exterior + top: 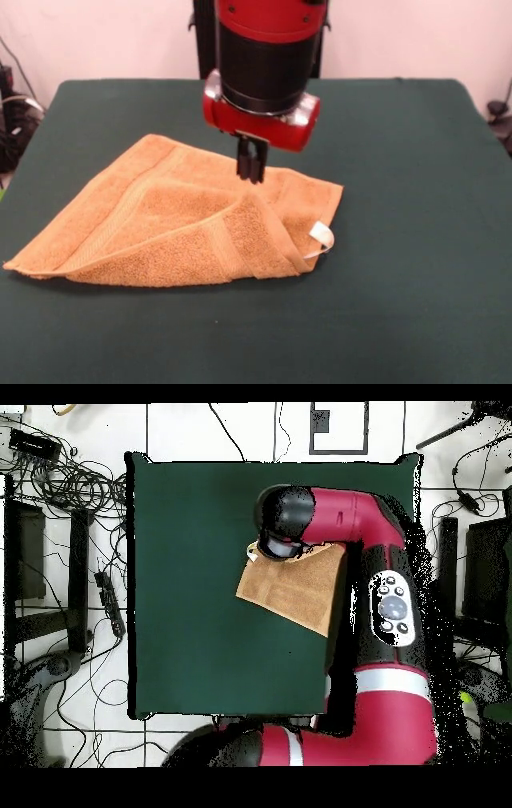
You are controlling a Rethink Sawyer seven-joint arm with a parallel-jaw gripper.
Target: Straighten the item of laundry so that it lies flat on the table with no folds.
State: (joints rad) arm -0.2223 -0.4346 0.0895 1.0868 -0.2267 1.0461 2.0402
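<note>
One dark green, felt-like rectangular worktop fills most of the room's middle, with pale walls behind it and a white tiled floor strewn with black cables around it. On it lies a golden-orange terry-cloth towel, folded over itself, one flap doubled back near its small white tag; no writing on the tag can be read. The red and black arm comes down over the towel's far edge, its dark hand pressed together, tips well above the cloth. From overhead the arm hides part of the towel.
</note>
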